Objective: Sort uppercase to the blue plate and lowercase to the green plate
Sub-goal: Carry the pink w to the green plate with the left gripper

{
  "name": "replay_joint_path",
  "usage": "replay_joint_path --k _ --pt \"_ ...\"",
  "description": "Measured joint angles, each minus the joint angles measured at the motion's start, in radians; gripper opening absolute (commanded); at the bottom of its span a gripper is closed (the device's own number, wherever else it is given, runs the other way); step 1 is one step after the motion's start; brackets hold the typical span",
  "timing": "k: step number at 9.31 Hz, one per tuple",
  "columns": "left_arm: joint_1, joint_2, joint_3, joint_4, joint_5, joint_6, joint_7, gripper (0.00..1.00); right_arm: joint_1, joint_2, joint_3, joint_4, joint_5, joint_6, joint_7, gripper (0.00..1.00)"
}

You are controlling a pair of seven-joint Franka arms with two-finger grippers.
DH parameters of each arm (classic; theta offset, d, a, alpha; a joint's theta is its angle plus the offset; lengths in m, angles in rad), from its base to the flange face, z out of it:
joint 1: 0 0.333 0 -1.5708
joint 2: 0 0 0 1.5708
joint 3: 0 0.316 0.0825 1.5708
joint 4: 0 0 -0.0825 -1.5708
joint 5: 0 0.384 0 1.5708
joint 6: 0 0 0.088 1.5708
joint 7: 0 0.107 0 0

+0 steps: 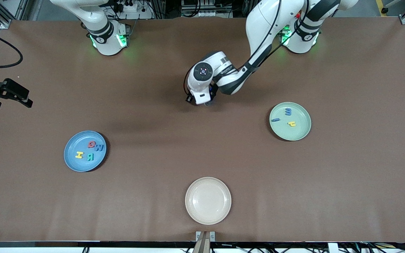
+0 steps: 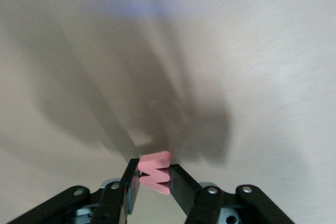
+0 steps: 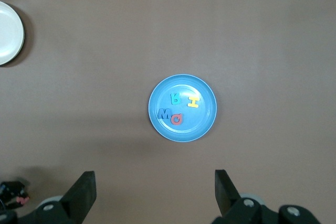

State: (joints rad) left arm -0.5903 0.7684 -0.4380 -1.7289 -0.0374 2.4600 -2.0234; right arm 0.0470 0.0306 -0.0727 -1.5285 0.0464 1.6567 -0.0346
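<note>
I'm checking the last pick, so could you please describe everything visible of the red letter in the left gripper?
The red letter is a small, thick, zigzag w or m shape of matte pinkish-red foam. The left gripper is shut on it, a black finger pressing each side. It sits just above the bare brown table, casting a shadow, on neither plate.

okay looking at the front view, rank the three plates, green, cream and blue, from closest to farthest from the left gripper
The left gripper, shut on the red letter, is over bare table mid-way along.
1. Green plate: nearest, toward the left arm's end.
2. Cream plate: next, nearest the front camera, mid-table.
3. Blue plate: farthest, toward the right arm's end, with four capitals on it.
</note>
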Motion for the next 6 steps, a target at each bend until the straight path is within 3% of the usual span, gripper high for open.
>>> replay_joint_path --k 6 --pt "0.108 -0.001 -0.001 0.089 0.0 -0.096 0.112 0.11 0.0 0.0 0.0 0.0 0.001 0.0 0.0 1.0"
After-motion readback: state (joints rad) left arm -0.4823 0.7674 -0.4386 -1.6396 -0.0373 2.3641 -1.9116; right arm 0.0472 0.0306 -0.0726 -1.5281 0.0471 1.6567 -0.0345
